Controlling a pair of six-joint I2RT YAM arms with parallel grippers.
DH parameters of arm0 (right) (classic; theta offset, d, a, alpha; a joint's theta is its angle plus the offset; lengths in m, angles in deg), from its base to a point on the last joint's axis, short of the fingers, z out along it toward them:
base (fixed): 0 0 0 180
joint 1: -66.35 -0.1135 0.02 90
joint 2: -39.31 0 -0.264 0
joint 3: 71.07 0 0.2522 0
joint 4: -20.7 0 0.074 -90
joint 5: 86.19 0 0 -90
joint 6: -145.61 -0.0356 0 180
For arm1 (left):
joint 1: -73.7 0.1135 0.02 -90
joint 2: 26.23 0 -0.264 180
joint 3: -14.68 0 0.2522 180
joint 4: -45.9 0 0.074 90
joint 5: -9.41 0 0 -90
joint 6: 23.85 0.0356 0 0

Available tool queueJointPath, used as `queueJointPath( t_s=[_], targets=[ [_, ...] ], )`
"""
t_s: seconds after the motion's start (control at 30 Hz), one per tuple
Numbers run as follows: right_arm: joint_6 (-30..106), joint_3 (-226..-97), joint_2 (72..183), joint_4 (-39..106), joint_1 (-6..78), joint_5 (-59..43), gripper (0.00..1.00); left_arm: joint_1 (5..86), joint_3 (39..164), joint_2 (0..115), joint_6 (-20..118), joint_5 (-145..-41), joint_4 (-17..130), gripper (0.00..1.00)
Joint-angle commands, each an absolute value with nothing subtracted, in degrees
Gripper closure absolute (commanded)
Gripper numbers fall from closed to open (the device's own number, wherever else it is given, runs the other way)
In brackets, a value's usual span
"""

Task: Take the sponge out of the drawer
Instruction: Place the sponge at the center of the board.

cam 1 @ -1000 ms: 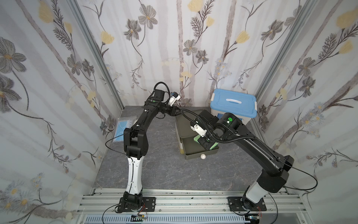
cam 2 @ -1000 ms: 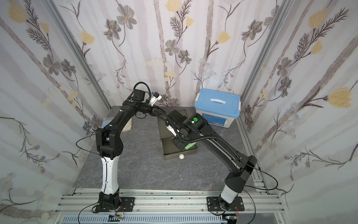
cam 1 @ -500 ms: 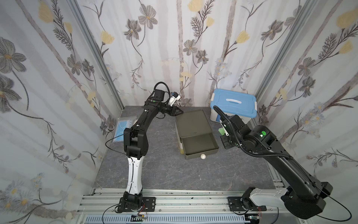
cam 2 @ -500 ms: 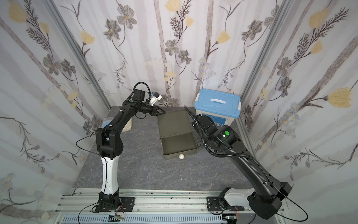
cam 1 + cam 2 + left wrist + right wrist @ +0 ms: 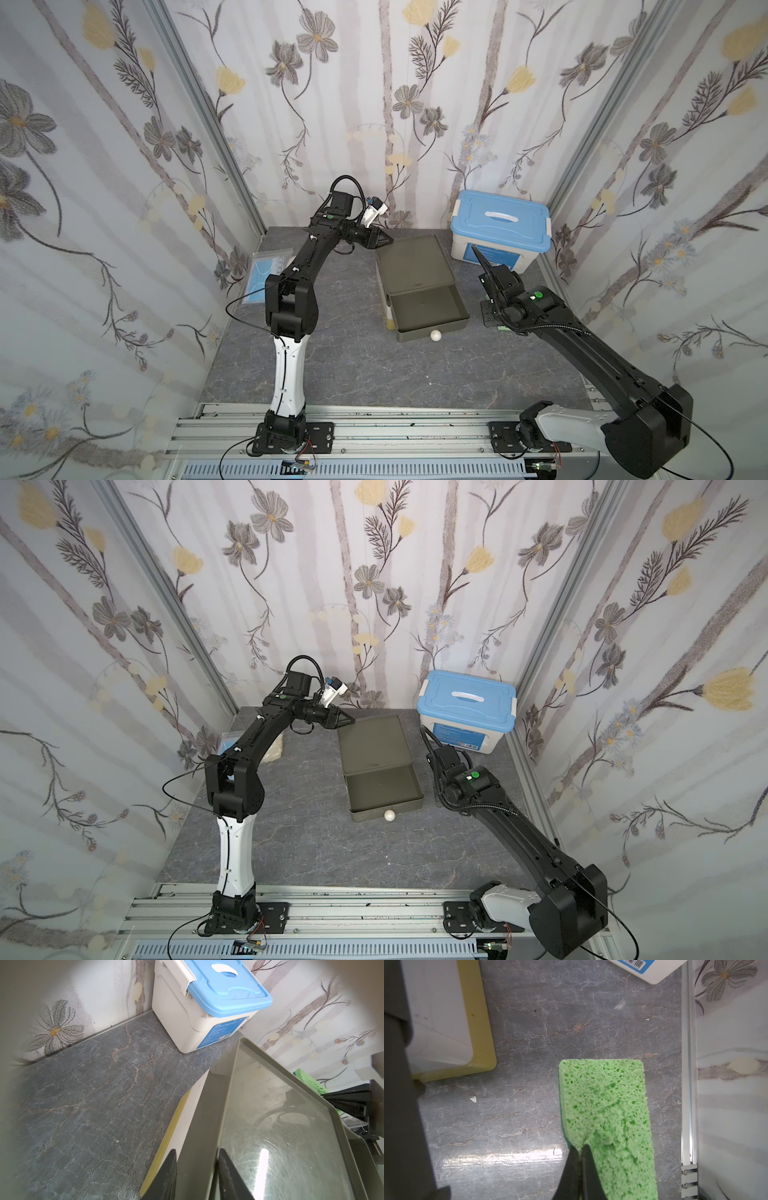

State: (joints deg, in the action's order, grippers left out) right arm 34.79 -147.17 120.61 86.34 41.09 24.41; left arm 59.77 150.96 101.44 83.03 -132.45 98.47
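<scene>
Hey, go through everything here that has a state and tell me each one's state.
drawer, pulled open, empty.
sponge, out of the drawer, pinched at one edge.
right tool, shut on the sponge.
left tool, clamped on the top rim of the cabinet.
storage box, lid on.

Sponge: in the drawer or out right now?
Out. The right gripper is shut on the sponge over bare tabletop beside the drawer, which is pulled open and looks empty in both top views.
</scene>
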Motion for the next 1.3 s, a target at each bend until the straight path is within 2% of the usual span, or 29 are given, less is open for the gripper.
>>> queueJointPath(
  t_s=[0.0,0.4,1.1,1.2,1.27],
  targets=[
    [36.2,-146.1,123.0,78.6,43.1,20.5,0.94,59.7,150.9,101.6,85.8,-127.6,104.2,0.65],
    [39.0,-147.9,137.1,75.8,45.6,13.9,0.92,59.9,150.9,101.0,86.6,-127.5,105.1,0.66],
    [43.2,-151.1,146.7,78.5,48.7,15.0,0.91,59.8,150.3,100.0,87.0,-128.0,105.1,0.66],
    [43.5,-151.7,147.0,79.4,48.7,14.8,0.87,59.8,150.3,100.0,87.1,-128.0,105.2,0.66],
    [43.6,-151.9,146.7,79.5,48.7,14.3,0.79,59.9,150.3,100.1,87.1,-128.0,105.2,0.66]
  ],
)
